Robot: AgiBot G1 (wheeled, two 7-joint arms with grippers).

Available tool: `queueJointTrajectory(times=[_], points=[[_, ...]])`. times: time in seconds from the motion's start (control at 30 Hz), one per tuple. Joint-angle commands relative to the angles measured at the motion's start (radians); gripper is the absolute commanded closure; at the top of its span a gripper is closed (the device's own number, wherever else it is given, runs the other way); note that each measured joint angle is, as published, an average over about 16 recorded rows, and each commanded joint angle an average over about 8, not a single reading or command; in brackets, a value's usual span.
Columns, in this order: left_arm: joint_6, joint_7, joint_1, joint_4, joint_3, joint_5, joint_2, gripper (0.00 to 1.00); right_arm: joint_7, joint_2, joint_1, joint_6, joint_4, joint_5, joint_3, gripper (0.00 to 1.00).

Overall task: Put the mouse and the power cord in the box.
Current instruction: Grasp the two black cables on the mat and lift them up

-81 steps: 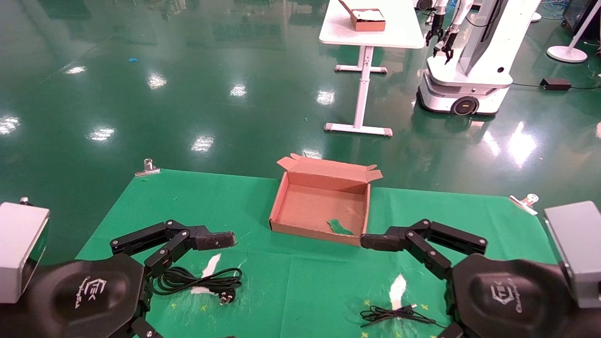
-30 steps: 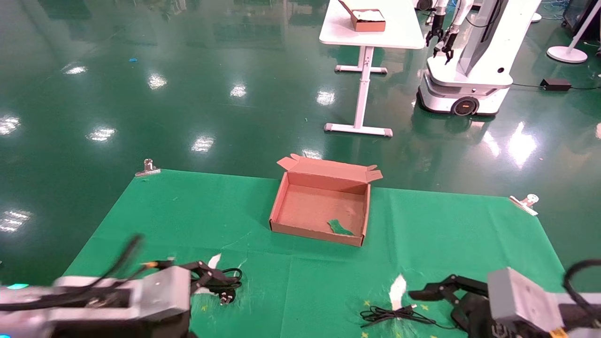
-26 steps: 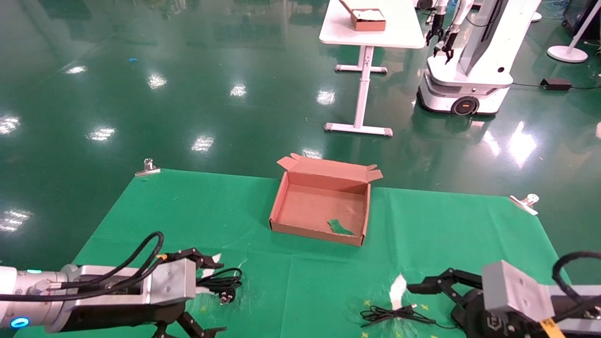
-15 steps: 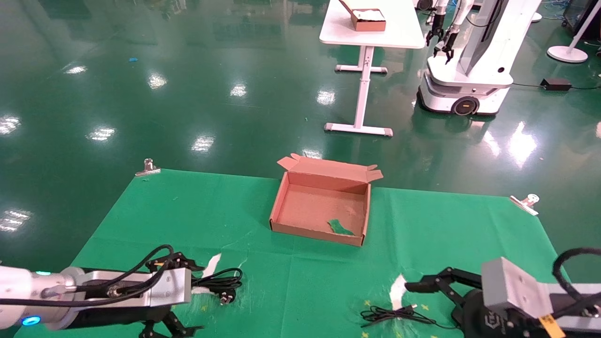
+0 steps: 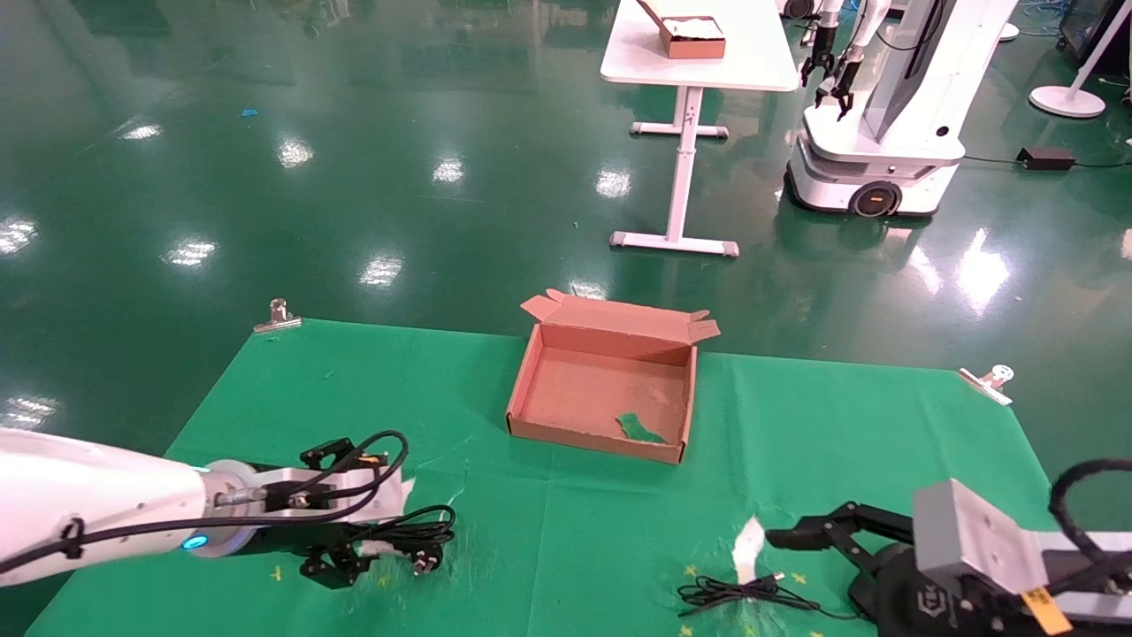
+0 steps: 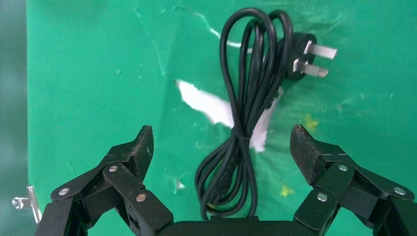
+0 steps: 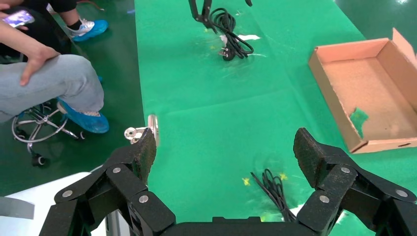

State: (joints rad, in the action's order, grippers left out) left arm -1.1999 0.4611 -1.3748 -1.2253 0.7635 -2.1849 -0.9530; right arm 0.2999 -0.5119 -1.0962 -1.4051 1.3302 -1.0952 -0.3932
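Note:
The power cord lies coiled on the green cloth, its pronged plug at one end. My left gripper hangs open right over the coil, one finger on each side and neither touching it. In the head view it is at the table's front left, beside the cord. The brown box stands open mid-table with a green scrap inside. My right gripper is open at the front right, near a thin black USB cable. The mouse is out of view.
The green cloth is clipped at both far corners and has white tears. Beyond the table are a glossy green floor, a white table with a smaller brown box, and another robot. A seated person is beside the table.
My left arm has swung forward and turned so its open gripper now points down over the power cord. The right gripper has stayed at the front right, still open.

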Motion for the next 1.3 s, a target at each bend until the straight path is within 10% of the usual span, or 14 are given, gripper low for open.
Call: queueJointTrajectory(times=[0.03,1.3], points=[[0.0,0.022,-0.004,0.005,0.009,-0.031,-0.016,0.0,0.007,-0.003,0.0,0.001,0.002,-0.002,-0.003,0.0],[0.094,0.072,0.0,0.116,0.05,-0.2,-0.108,0.0,0.038,-0.042,-0.063,-0.019,0.008,-0.11,-0.057,0.0]])
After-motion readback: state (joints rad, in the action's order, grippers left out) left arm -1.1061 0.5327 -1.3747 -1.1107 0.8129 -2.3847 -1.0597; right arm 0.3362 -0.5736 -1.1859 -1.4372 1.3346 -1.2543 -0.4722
